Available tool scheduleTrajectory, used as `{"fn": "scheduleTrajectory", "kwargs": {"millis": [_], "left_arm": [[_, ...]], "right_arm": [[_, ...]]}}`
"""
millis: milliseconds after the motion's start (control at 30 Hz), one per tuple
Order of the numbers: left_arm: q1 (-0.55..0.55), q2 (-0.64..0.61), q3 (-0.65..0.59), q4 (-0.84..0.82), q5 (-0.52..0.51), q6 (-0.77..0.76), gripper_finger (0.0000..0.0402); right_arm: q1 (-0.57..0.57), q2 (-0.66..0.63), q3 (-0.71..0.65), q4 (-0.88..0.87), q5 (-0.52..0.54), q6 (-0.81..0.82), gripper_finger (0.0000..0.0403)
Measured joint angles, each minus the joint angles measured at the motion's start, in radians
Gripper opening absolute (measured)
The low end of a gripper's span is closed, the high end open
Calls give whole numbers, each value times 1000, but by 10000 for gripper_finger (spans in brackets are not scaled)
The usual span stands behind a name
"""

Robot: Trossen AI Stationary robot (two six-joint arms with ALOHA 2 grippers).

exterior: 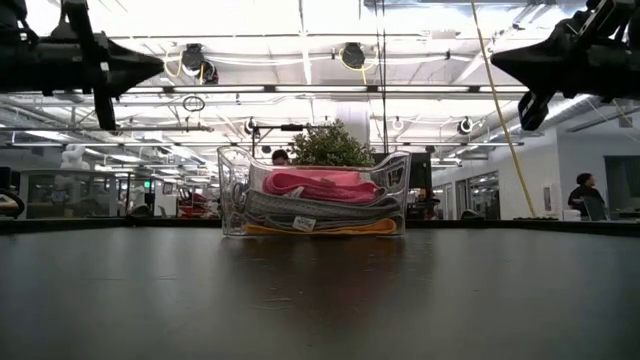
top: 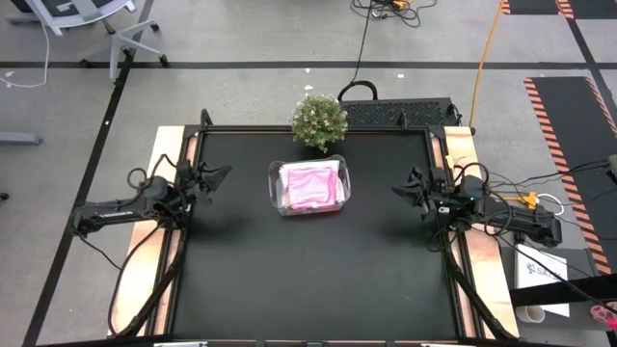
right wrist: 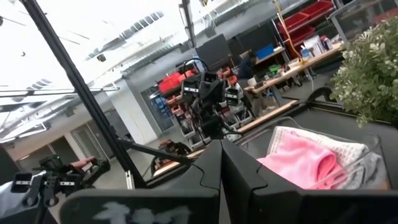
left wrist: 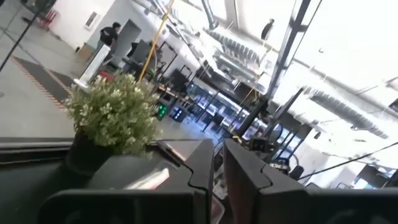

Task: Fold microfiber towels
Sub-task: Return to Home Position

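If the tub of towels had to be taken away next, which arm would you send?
Left, but barely: the left gripper hangs a touch nearer the tub than the right gripper; both face it.

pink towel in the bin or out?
In. The pink towel lies folded atop grey towels and an orange towel inside the clear bin.

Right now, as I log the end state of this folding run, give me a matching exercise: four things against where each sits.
Things: 1 pink towel; 2 potted plant; 3 left gripper; 4 right gripper.
Places: A beyond the clear bin, at the table far edge; B raised over the left side; C on top inside the bin; D raised over the right side.
Pairs: 1-C, 2-A, 3-B, 4-D.
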Motion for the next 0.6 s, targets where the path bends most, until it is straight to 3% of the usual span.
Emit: {"fn": "scheduleTrajectory", "kwargs": {"millis": [400,600], "left_arm": [[-1,0,0,-3,1,-1,37],[-1,0,0,-3,1,-2,37]], "right_arm": [[0,6,0,-12,0,0,0],[0,15,0,-166,5,0,0]]}}
